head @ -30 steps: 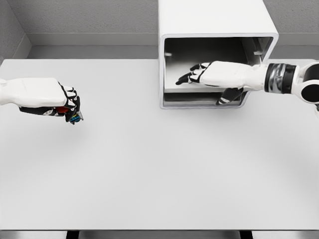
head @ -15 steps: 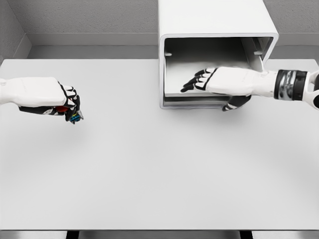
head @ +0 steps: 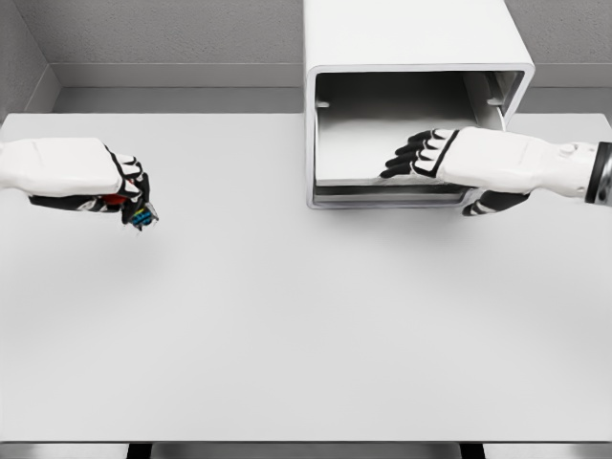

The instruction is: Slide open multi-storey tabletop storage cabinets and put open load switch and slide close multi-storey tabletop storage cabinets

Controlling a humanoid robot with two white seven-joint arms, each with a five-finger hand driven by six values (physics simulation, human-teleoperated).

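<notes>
- While our left hand point(head: 115, 186) waited over the left side of the table point(head: 306, 325), well apart from the cabinet, its fingers were clamped on the load switch point(head: 142, 216), a small red and blue part showing under the knuckles; we judged it was kept off to the side so the other arm had room at the cabinet.
- We saw the storage cabinet point(head: 411, 38) at the back of the table with its front open and the pale drawer tray point(head: 363, 143) exposed inside, empty as far as we could tell, ready to take the switch.
- Our right hand point(head: 449, 158) reached in from the right, palm down, fingers held together and nearly straight over the tray's front edge, thumb tucked below the lip, holding nothing.
- Our left forearm lay level, wrist straight, fist pointing right toward the cabinet.
</notes>
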